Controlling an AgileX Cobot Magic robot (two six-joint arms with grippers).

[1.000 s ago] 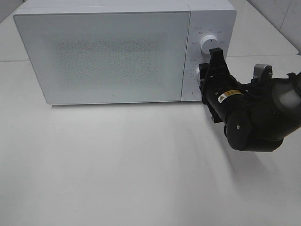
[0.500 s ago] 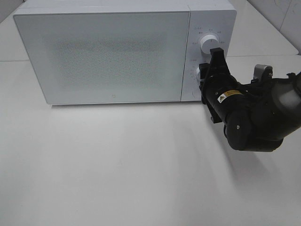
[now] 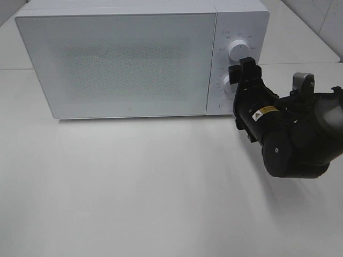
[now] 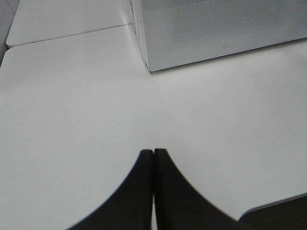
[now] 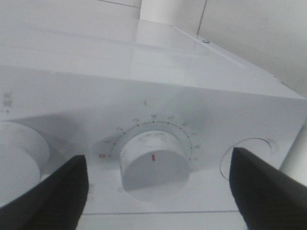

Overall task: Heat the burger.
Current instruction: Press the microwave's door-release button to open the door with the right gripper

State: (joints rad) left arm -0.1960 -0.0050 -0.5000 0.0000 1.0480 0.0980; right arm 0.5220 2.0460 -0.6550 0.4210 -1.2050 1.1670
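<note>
At the control panel, right gripper: spread wide, fingers flanking the lower dial.
Left gripper: fingers pressed together, nothing between, above white table.
Microwave door: closed.
Burger: hidden from every view.

White microwave, door shut, on white table. Knob with red mark and numbered scale sits between 2 spread right fingers, clear of both. 2nd knob just beyond 1 finger; round button beside other. Tiled wall behind.
</note>
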